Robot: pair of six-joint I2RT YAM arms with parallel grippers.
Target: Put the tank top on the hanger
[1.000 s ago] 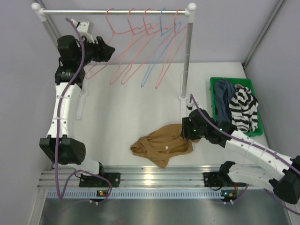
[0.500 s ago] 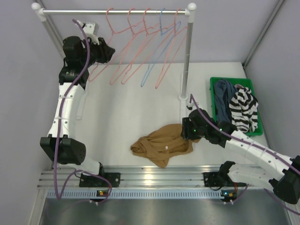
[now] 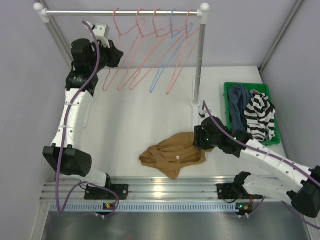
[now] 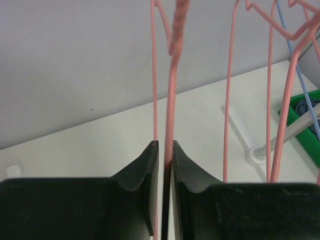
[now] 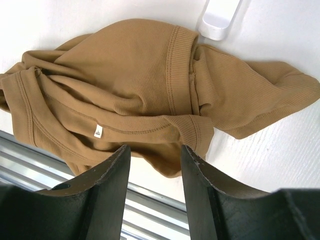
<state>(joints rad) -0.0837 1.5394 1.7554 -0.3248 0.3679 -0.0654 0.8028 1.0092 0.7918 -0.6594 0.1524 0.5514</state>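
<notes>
The tan tank top [image 3: 172, 152] lies crumpled on the white table near the front edge. My right gripper [image 3: 199, 142] hovers at its right end, open; the wrist view shows the cloth [image 5: 130, 85] just beyond the spread fingertips [image 5: 156, 155], with nothing between them. Up at the rail, my left gripper [image 3: 117, 54] is at the leftmost salmon-pink hanger [image 3: 109, 79]. In the left wrist view the jaws [image 4: 165, 150] are shut on the hanger's wire [image 4: 171, 100], which runs straight up from between them.
Further pink hangers [image 3: 145, 60] and a light blue hanger [image 3: 165, 65] hang from the rail [image 3: 80, 12]. The rack's right post [image 3: 200, 60] stands behind the tank top. A green bin [image 3: 230, 90] at right holds a striped garment [image 3: 260, 117] and a dark blue garment [image 3: 240, 102].
My left gripper has moved right to the leftmost hanger and closed on its wire, and the hanger's lower part has swung right. The right arm and tank top have not moved.
</notes>
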